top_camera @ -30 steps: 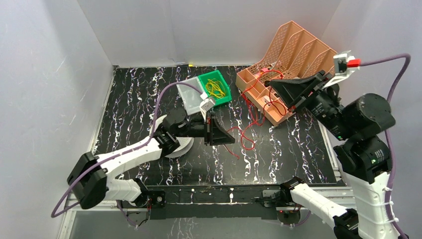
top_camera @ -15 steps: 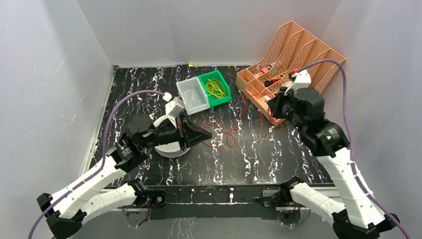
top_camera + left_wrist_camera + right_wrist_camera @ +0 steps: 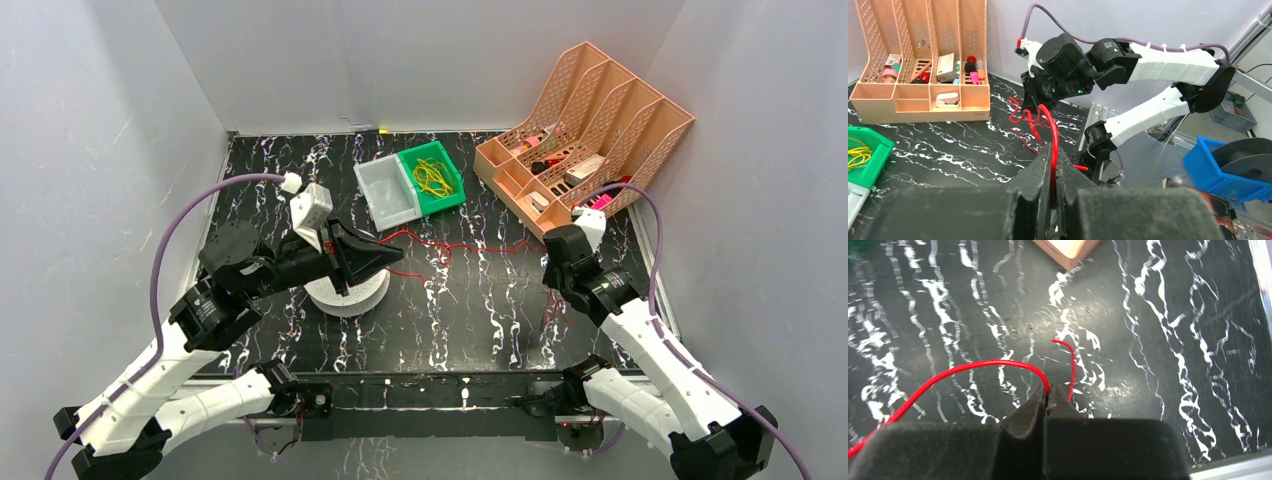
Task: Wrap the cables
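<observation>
The cable is a thin red wire (image 3: 470, 244) stretched almost straight across the middle of the black marbled table (image 3: 460, 310). My left gripper (image 3: 392, 260) hovers over a white spool (image 3: 345, 297) and is shut on one part of the wire. In the left wrist view the red wire (image 3: 1053, 130) runs out from between the closed jaws of the left gripper (image 3: 1054, 156) towards loose loops by the right arm. My right gripper (image 3: 548, 265) sits near the table's right side. In the right wrist view the right gripper (image 3: 1048, 391) is shut on the red wire (image 3: 973, 366), with a short free end curling beside it.
A green bin (image 3: 432, 178) holding yellow wire and a clear bin (image 3: 385, 195) stand at the back centre. A peach file organizer (image 3: 590, 110) with small items fills the back right corner. White walls close in the table on three sides.
The left gripper has pulled back to the left over the spool. The right gripper has swung from the organizer down to the table's right side. The tangled red wire is now drawn out straight between them.
</observation>
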